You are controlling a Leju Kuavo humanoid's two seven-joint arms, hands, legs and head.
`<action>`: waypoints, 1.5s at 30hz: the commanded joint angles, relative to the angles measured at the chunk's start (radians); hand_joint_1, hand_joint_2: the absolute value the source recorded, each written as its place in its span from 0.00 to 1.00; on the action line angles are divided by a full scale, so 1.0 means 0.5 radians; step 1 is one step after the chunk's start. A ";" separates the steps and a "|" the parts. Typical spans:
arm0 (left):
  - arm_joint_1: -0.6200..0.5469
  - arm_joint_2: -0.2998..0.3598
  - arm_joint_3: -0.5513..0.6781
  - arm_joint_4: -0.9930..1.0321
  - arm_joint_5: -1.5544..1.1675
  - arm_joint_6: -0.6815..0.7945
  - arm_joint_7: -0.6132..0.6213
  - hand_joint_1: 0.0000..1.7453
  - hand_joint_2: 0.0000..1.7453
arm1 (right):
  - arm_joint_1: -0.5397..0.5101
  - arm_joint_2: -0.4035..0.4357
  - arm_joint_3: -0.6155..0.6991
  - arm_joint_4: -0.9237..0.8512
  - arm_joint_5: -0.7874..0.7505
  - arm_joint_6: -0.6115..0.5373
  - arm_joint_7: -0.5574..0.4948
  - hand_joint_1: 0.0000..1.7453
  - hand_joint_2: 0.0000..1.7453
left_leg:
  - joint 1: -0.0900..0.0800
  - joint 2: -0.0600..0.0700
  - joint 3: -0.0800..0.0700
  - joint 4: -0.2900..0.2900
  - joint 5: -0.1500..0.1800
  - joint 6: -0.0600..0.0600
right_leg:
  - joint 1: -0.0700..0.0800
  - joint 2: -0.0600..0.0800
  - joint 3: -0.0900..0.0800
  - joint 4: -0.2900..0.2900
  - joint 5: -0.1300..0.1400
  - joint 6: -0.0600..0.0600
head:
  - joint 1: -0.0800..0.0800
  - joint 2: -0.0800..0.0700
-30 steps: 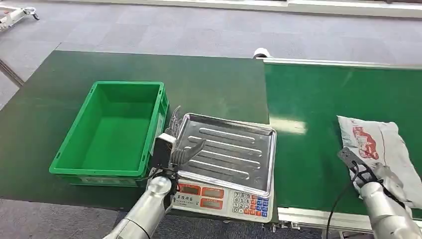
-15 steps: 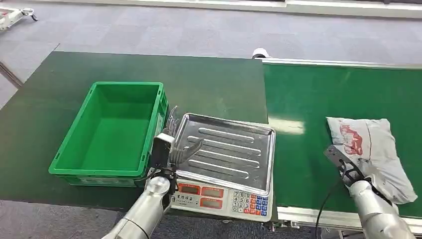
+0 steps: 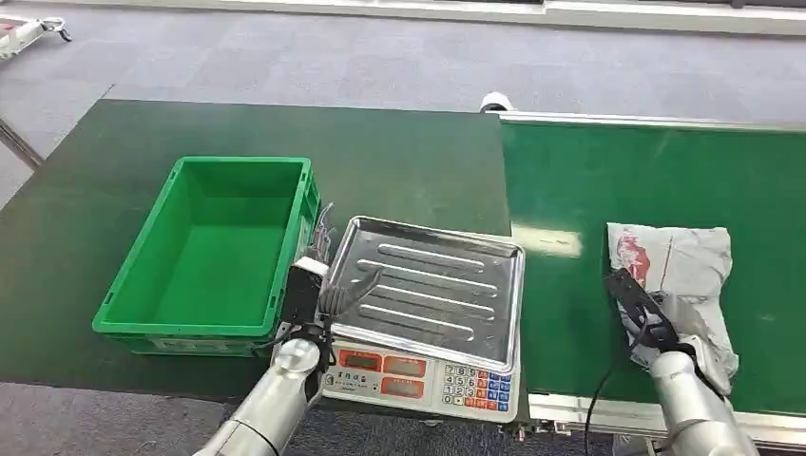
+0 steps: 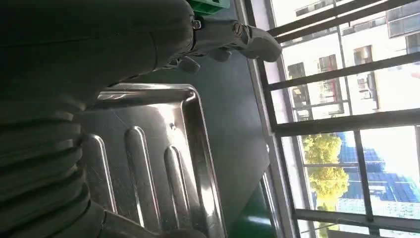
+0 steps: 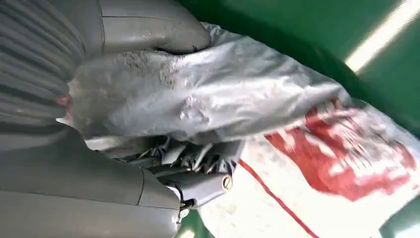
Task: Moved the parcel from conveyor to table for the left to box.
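The parcel (image 3: 686,268) is a grey-white plastic mailing bag with red print, lying crumpled on the green conveyor belt (image 3: 646,171) at the right. My right hand (image 3: 654,323) grips its near edge. In the right wrist view the thumb (image 5: 153,29) presses on top of the parcel (image 5: 237,99) and the darker fingers (image 5: 198,173) curl beneath it. My left hand (image 3: 333,285) hovers with fingers apart at the near left corner of the scale's steel tray (image 3: 437,285), holding nothing. The left wrist view shows its fingers (image 4: 237,37) spread over the steel tray (image 4: 148,158).
An empty green crate (image 3: 133,285) stands on the dark green table (image 3: 285,133), left of the scale. The scale's keypad (image 3: 475,385) faces me at the table's front edge. The conveyor's metal rail (image 3: 608,413) runs along its near side.
The parcel has shifted left along the belt and bunched up, with my right hand moving left on it. My left hand stays beside the scale tray.
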State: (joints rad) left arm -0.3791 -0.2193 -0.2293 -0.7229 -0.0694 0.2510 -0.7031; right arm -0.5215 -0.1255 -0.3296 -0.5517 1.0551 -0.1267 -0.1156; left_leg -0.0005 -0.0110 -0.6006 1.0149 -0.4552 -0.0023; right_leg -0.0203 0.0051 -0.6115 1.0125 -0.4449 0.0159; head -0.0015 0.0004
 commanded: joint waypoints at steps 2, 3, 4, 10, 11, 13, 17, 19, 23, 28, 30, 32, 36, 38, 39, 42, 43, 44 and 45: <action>-0.069 0.016 0.045 0.075 -0.022 -0.055 0.010 0.00 1.00 | 0.208 0.096 0.076 -0.361 -0.182 0.009 -0.070 1.00 1.00 | 0.003 0.000 0.002 -0.002 -0.001 -0.001 | 0.003 -0.002 0.004 -0.003 -0.001 -0.002 | 0.001 0.000; -0.070 0.015 0.041 0.073 -0.026 -0.060 0.010 0.00 1.00 | 0.221 0.102 0.072 -0.391 -0.212 0.002 -0.089 1.00 1.00 | 0.004 0.000 0.005 -0.003 -0.002 -0.002 | 0.005 -0.002 0.007 -0.006 -0.001 -0.003 | 0.001 0.000; -0.069 0.012 0.040 0.067 -0.028 -0.064 0.010 0.00 1.00 | 0.248 0.106 0.071 -0.444 -0.247 -0.011 -0.123 1.00 1.00 | 0.002 -0.001 0.003 -0.002 -0.001 -0.001 | 0.002 -0.002 0.006 -0.004 -0.001 -0.002 | 0.001 0.000; -0.071 0.008 0.037 0.055 -0.033 -0.080 0.010 0.00 1.00 | 0.329 0.148 0.018 -0.678 -0.457 -0.141 -0.316 1.00 1.00 | 0.002 0.000 -0.001 -0.001 -0.003 0.000 | 0.002 -0.001 0.002 -0.002 -0.001 -0.002 | 0.001 0.000; -0.071 0.008 0.037 0.055 -0.033 -0.080 0.010 0.00 1.00 | 0.329 0.148 0.018 -0.678 -0.457 -0.141 -0.316 1.00 1.00 | 0.001 0.000 -0.002 -0.001 -0.003 0.001 | 0.001 -0.001 0.000 -0.001 -0.001 -0.002 | 0.001 0.000; -0.074 0.006 0.036 0.058 -0.035 -0.083 0.010 0.00 1.00 | 0.340 0.151 0.010 -0.711 -0.470 -0.166 -0.330 1.00 1.00 | 0.001 0.001 -0.001 -0.001 -0.003 0.000 | 0.001 0.000 0.000 -0.001 -0.001 -0.002 | 0.001 0.000; -0.086 -0.006 0.026 0.058 -0.039 -0.098 0.010 0.00 1.00 | 0.472 0.230 -0.100 -1.058 -0.778 -0.354 -0.613 1.00 1.00 | 0.001 -0.001 -0.003 0.000 -0.002 0.001 | 0.001 -0.002 -0.002 -0.001 -0.002 -0.002 | 0.001 0.000; -0.086 -0.008 0.023 0.054 -0.039 -0.099 0.010 0.00 1.00 | 0.494 0.248 -0.122 -1.121 -0.837 -0.389 -0.667 1.00 1.00 | 0.002 -0.003 -0.001 -0.002 -0.003 0.000 | 0.003 -0.005 0.003 -0.003 -0.003 -0.003 | 0.001 0.000; -0.087 -0.014 0.019 0.055 -0.036 -0.101 0.010 0.00 1.00 | 0.540 0.274 -0.143 -1.238 -0.902 -0.454 -0.734 1.00 1.00 | 0.002 0.001 0.001 -0.002 -0.004 0.000 | 0.002 -0.001 0.003 -0.003 -0.003 -0.003 | 0.001 0.000; -0.100 -0.038 0.008 0.046 -0.009 -0.058 0.010 0.00 1.00 | 0.681 0.364 -0.170 -1.653 -1.190 -0.669 -0.996 1.00 1.00 | 0.000 -0.005 -0.007 0.000 -0.003 0.000 | 0.000 -0.006 -0.004 0.000 -0.004 -0.001 | 0.001 0.000; -0.093 -0.051 0.010 0.000 0.012 -0.004 0.010 0.00 1.00 | 0.720 0.390 -0.153 -1.792 -1.246 -0.763 -1.072 1.00 1.00 | -0.001 -0.006 -0.008 0.000 -0.003 0.001 | -0.001 -0.005 -0.005 0.000 -0.003 0.000 | 0.001 0.000; -0.074 -0.065 0.023 -0.089 0.049 0.115 0.010 0.00 1.00 | 0.723 0.383 -0.084 -1.878 -1.255 -0.792 -1.107 1.00 1.00 | 0.000 -0.004 -0.007 0.001 -0.004 0.001 | 0.000 -0.005 -0.005 0.001 -0.004 -0.001 | 0.001 0.000; -0.078 -0.079 0.047 -0.133 0.080 0.172 0.010 0.00 1.00 | 0.648 0.372 -0.007 -1.879 -1.232 -0.866 -1.165 1.00 1.00 | -0.001 -0.002 -0.008 0.000 -0.003 0.001 | -0.001 0.000 -0.007 0.000 -0.002 0.000 | 0.000 0.000; -0.094 -0.101 0.057 -0.163 0.099 0.242 0.010 0.00 1.00 | 0.557 0.313 0.208 -1.899 -1.199 -1.031 -1.165 1.00 1.00 | 0.000 0.003 -0.008 0.002 -0.004 0.001 | -0.001 0.003 -0.007 0.001 -0.002 0.000 | 0.001 0.000; -0.092 -0.105 0.054 -0.174 0.097 0.270 0.010 0.00 1.00 | 0.537 0.295 0.273 -1.897 -1.197 -1.059 -1.165 1.00 1.00 | -0.001 0.009 -0.007 0.003 -0.005 0.001 | -0.001 0.008 -0.008 0.002 -0.001 -0.001 | 0.001 0.000; -0.063 -0.121 0.024 -0.262 0.095 0.453 0.010 0.00 1.00 | 0.407 0.243 0.592 -1.735 -1.091 -1.135 -1.165 1.00 1.00 | 0.000 0.011 -0.007 0.002 -0.005 0.001 | 0.000 0.011 -0.008 0.001 0.000 -0.001 | 0.002 0.000; -0.052 -0.127 0.025 -0.269 0.110 0.471 0.010 0.00 1.00 | 0.371 0.237 0.655 -1.670 -1.046 -1.130 -1.165 1.00 1.00 | 0.000 0.010 -0.009 0.002 -0.004 0.001 | 0.000 0.010 -0.009 0.001 0.001 0.000 | 0.001 0.000; -0.034 -0.140 0.028 -0.270 0.127 0.506 0.010 0.00 1.00 | 0.256 0.236 0.793 -1.496 -0.963 -1.143 -1.165 1.00 1.00 | 0.001 0.019 -0.004 0.001 -0.005 0.001 | 0.001 0.018 -0.007 -0.001 0.003 -0.001 | 0.001 0.000; -0.039 -0.145 0.018 -0.260 0.125 0.528 0.010 0.00 1.00 | 0.181 0.216 0.883 -1.400 -0.901 -1.092 -1.165 1.00 1.00 | 0.000 0.020 -0.003 0.000 -0.005 0.001 | 0.000 0.019 -0.007 -0.001 0.003 -0.001 | 0.001 0.000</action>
State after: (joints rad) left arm -0.3867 -0.2750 -0.2293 -0.8350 -0.0240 0.4384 -0.7031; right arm -0.2162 0.0256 -0.2276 -1.4672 0.4960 -0.6806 -0.6981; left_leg -0.0009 -0.0119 -0.6047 1.0150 -0.4561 -0.0014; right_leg -0.0211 0.0047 -0.6143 1.0126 -0.4453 0.0165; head -0.0011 0.0004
